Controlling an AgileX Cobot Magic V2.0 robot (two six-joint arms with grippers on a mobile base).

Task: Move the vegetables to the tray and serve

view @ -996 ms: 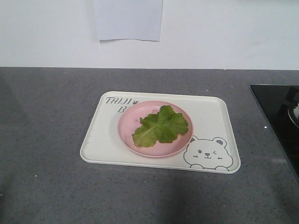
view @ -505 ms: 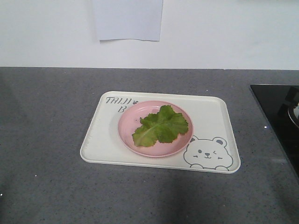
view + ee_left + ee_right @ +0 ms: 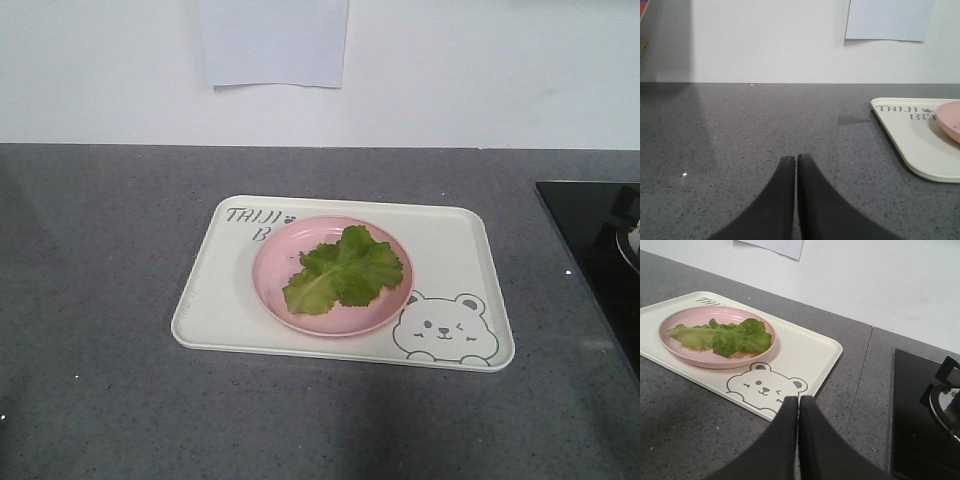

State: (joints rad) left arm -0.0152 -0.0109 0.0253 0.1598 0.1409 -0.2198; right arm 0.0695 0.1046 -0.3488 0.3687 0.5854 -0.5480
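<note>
Lettuce leaf (image 3: 344, 270) lying flat in a round pink plate (image 3: 275, 285), plate resting on the cream tray (image 3: 450, 245) at mid-counter, nearer the back wall edge than the front edge. Long axis of the leaf running diagonally, pale rib end toward the front-left corner of the counter, ruffled end toward the back-right.

Right gripper (image 3: 798, 401) with fingers pressed together, nothing between them, held high and well short of the tray; leaf ahead and to the left of the fingers (image 3: 812, 412). Left gripper (image 3: 797, 159) likewise with fingers pressed together and empty, over bare counter (image 3: 740, 130) toward the left edge, tray corner well apart to its right. Right arm judged the nearer to both leaf and tray.

Leaf apparently already within the tray's bounds, though on the plate rather than on the tray floor; remaining step judged to be lifting or serving the tray.

Grey speckled stone counter, matte. Black hob (image 3: 590, 250) with a burner at the right edge. White wall behind, with a taped sheet of paper (image 3: 273, 42).
</note>
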